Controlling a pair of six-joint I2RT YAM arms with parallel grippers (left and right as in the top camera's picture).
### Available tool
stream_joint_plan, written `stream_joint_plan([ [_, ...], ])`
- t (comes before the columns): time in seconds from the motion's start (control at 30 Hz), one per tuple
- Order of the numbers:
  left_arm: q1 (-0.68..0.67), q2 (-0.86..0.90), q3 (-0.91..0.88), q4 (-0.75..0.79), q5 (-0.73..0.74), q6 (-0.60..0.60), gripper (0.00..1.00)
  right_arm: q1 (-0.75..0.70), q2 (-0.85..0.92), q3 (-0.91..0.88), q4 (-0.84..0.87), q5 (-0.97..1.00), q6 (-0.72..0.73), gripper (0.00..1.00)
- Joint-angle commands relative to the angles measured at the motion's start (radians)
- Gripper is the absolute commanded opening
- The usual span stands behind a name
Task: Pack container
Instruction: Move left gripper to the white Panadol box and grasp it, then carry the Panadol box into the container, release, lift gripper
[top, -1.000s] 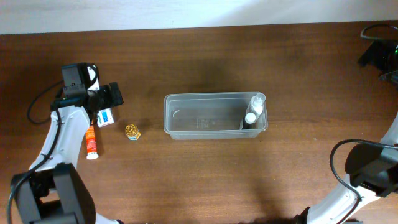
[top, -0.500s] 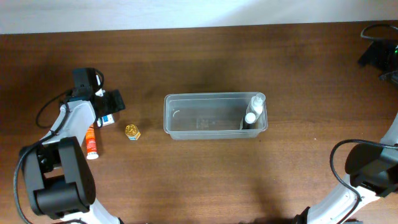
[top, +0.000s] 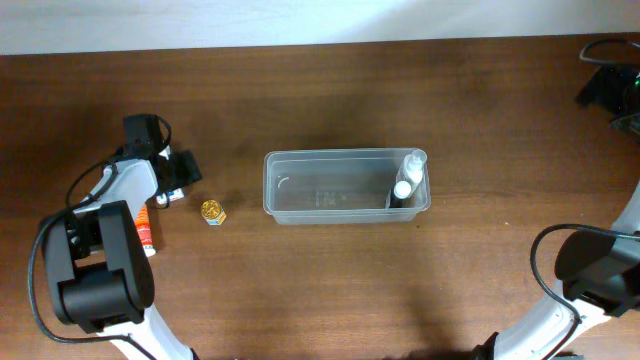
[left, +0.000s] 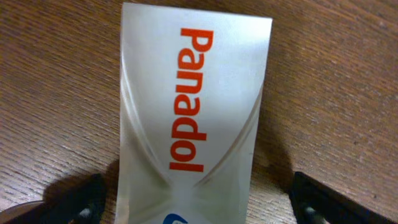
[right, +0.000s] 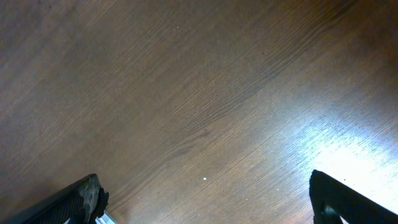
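The container (top: 330, 188) is a clear rectangular tub at mid-table, with two white bottles (top: 408, 178) standing at its right end. A silver Panadol packet (left: 189, 118) lies flat on the wood. My left gripper (left: 199, 202) is open, with one finger on each side of the packet's near end. In the overhead view my left gripper (top: 178, 168) covers most of the packet (top: 168, 197). My right gripper (right: 208, 202) is open and empty over bare wood; in the overhead view it (top: 600, 92) sits at the far right edge.
A small gold item (top: 212, 211) lies between my left gripper and the container. An orange and white tube (top: 146, 228) lies below my left arm. Cables run at the top right corner.
My left wrist has come down over the Panadol packet, which is now mostly covered in the overhead view. The container and the right arm have not moved.
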Motion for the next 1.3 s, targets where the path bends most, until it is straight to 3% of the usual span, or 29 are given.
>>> stream_joint_plan([
  [0.0, 0.005, 0.024, 0.006, -0.003, -0.008, -0.007, 0.75, -0.003, -0.020, 0.015, 0.000, 0.009, 0.001, 0.98],
  [0.13, 0.005, 0.024, 0.008, -0.005, -0.007, -0.008, 0.56, -0.003, -0.020, 0.015, 0.000, 0.009, 0.001, 0.98],
  [0.3, 0.005, 0.020, 0.043, -0.047, -0.007, -0.008, 0.53, -0.003, -0.020, 0.015, 0.000, 0.008, 0.001, 0.98],
  [0.73, 0.001, 0.016, 0.337, -0.336, 0.029, 0.000, 0.48, -0.003, -0.020, 0.015, 0.000, 0.009, 0.001, 0.98],
  [1.0, -0.037, 0.016, 0.541, -0.506, 0.286, 0.239, 0.47, -0.003, -0.020, 0.015, 0.000, 0.009, 0.001, 0.98],
  [1.27, -0.186, 0.016, 0.760, -0.729, 0.347, 0.474, 0.44, -0.003, -0.020, 0.015, 0.000, 0.009, 0.001, 0.98],
])
